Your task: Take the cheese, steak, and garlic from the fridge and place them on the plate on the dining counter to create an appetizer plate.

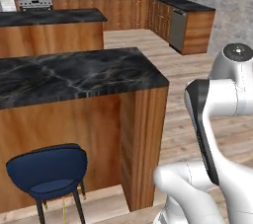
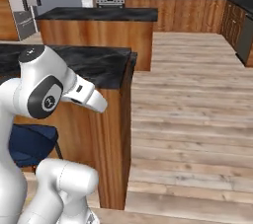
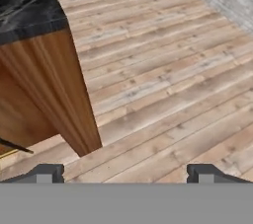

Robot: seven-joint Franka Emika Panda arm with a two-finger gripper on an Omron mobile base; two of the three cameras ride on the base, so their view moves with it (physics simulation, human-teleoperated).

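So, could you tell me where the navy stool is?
The navy padded stool stands low on the left in the left base view, against the wood-panelled counter front.

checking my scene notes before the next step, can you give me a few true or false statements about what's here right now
1. The end effector is open with nothing between its fingertips. True.
2. A round white plate sits on the near black marble counter top. False: no plate shows on the visible part.
3. A navy blue padded stool stands against the counter's brown wood-panel front. True.
4. The floor is grey tile. False: it is pale wood plank flooring.
5. A second dark-topped wood island stands beyond the near counter. True.
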